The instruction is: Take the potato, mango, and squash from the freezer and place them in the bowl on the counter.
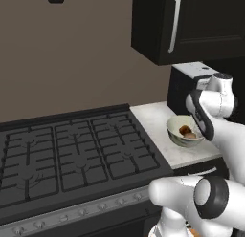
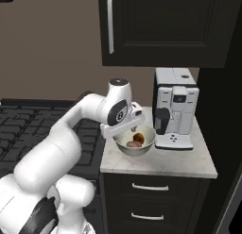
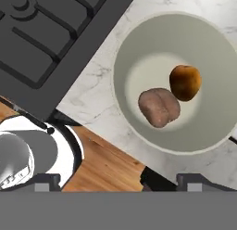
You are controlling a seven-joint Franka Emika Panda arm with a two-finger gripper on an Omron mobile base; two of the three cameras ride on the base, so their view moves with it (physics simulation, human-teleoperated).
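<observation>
Left base view: bowl (image 1: 185, 132) is seen on the counter (image 1: 152, 117) beside the gas stove (image 1: 72, 155), partly hidden by the arm. Right base view: gripper (image 2: 133, 129) is held over the bowl's rim, next to the coffee machine (image 2: 175, 108); jaw state cannot be told. Hand view: a brownish, lumpy potato (image 3: 159, 107) and a duller orange-brown ball (image 3: 185, 82) are found touching inside the cream bowl. No red-orange mango is seen in the bowl. The hand is best lifted straight up, clear of the rim, before the freezer is approached.
</observation>
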